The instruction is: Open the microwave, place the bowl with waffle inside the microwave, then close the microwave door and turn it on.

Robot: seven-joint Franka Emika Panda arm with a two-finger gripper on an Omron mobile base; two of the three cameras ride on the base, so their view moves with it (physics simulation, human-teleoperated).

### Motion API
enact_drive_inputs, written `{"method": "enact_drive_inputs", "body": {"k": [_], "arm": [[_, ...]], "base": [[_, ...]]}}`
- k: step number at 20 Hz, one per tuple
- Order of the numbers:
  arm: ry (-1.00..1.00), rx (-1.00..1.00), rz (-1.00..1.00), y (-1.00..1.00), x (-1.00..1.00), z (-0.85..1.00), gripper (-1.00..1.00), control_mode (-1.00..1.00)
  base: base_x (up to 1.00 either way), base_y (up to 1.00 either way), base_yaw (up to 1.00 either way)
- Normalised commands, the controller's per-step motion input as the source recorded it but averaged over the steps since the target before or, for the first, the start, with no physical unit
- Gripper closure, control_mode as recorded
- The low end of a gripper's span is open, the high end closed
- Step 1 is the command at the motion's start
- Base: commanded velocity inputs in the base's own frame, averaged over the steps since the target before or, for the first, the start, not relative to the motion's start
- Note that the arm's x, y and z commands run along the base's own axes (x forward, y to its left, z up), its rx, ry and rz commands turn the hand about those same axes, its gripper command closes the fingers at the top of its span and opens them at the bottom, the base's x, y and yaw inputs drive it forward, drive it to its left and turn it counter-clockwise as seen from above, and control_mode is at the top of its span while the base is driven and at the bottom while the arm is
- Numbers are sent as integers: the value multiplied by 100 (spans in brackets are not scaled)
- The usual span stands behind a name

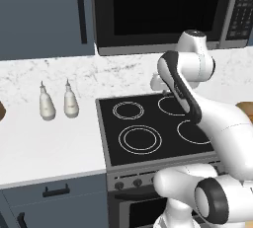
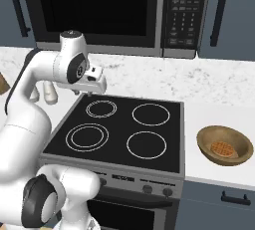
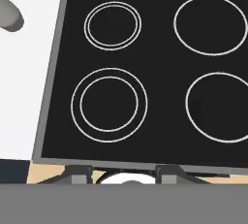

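The microwave (image 2: 114,12) hangs above the stove, and its black glass door (image 1: 158,12) is shut. The keypad strip (image 2: 184,15) is on its right side. On the white counter to the right of the stove sits the tan bowl (image 2: 224,144) with a round waffle (image 2: 222,149) inside. Only the bowl's rim (image 1: 245,107) peeks out past the arm in the left base view. My gripper (image 3: 123,172) points down over the front left of the stovetop, well below the microwave door and far left of the bowl. It is open, with nothing between its fingertips (image 3: 80,172).
The black stovetop (image 2: 119,129) with white burner rings lies under the hand. Two white bottles (image 1: 47,103) (image 1: 70,101) stand on the counter left of the stove. Blue-grey cabinets with dark handles (image 2: 216,10) flank the microwave. Something brown (image 1: 1,111) sits at the far left edge.
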Motion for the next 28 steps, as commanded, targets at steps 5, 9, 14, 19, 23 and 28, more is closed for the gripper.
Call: {"method": "enact_drive_inputs", "body": {"k": [5, 9, 14, 19, 23, 28], "arm": [[-18, 0, 0, -35, -35, 9, -100, -100], [-38, 1, 0, -100, -17, 21, -100, -100], [-28, 13, -3, -100, 0, 12, -100, -100], [-36, 25, -1, -70, -3, 49, -100, -100], [-44, 11, 0, -53, 21, 55, -100, -100], [-43, 1, 0, -33, 38, 69, -100, -100]], "base": [[0, 0, 0], [0, 0, 0], [0, 0, 0], [0, 0, 0], [0, 0, 0], [0, 0, 0]]}}
